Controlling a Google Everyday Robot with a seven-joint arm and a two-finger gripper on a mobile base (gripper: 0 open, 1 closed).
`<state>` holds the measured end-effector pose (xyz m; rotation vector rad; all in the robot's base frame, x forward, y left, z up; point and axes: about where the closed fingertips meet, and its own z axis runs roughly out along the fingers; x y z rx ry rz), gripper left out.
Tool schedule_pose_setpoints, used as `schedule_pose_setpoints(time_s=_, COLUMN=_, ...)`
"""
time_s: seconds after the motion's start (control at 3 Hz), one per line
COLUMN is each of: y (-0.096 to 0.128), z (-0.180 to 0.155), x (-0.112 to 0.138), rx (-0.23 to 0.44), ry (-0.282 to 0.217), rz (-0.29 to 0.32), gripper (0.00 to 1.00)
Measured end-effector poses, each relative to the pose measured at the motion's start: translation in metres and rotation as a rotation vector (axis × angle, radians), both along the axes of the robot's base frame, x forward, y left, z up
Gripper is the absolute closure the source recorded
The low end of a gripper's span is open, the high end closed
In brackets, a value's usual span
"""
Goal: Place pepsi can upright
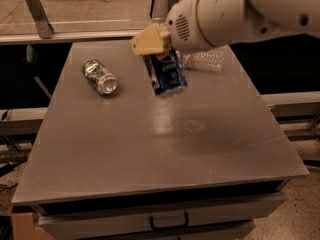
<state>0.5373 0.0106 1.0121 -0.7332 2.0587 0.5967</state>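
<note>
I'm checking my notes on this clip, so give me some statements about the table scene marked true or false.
The gripper, over the table's far half, holds the pepsi can. True.
The pepsi can is straight upright. False: it is tilted.
The green can lies on its side, apart from the pepsi can. True.
The plastic bottle stands at the table's front edge. False: it lies near the far edge, behind the arm.
</note>
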Motion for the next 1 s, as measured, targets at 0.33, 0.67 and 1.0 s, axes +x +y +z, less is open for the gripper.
schedule_pose_setpoints(time_s=0.33, y=0.007, z=0.046, x=0.006, rx=0.103, ry=-0.168, rz=0.047, gripper=1.0)
schedule_pose_setpoints(time_s=0.67, y=0.007, z=0.071, x=0.015, rx=0.199, ry=-0.295, rz=0.108, gripper=1.0)
schedule_pose_setpoints(time_s=1.0, y=0.034, z=0.077, x=0.005, rx=0.194, ry=-0.367, rz=0.198, gripper=1.0)
